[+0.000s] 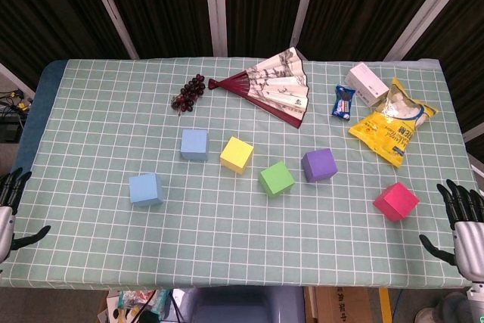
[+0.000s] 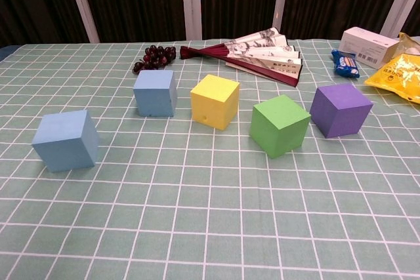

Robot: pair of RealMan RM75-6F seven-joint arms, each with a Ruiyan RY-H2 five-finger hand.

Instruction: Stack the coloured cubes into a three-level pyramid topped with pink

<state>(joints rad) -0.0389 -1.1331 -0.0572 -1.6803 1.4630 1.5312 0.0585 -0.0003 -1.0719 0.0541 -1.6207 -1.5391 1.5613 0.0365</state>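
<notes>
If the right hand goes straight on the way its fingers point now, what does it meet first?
Probably nothing: the right hand points up along the table's right edge, outside the pink cube. The yellow bag lies further left; depth is unclear.

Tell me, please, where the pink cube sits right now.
In the head view, the pink cube lies alone at the table's right, right of the purple cube, near the right robot hand.

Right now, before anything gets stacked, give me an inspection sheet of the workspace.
Surface: table under a green checked cloth, flat.
Job's things: two blue cubes, yellow cube, green cube, purple cube, pink cube; all apart, none stacked.
Clutter: grapes, folding fan, white box, blue packet, yellow bag at the far side.
Hands: left hand and right hand at the near corners, fingers apart, holding nothing.
Cables: some beyond the left edge.
Surroundings: dark curtains behind.
</notes>
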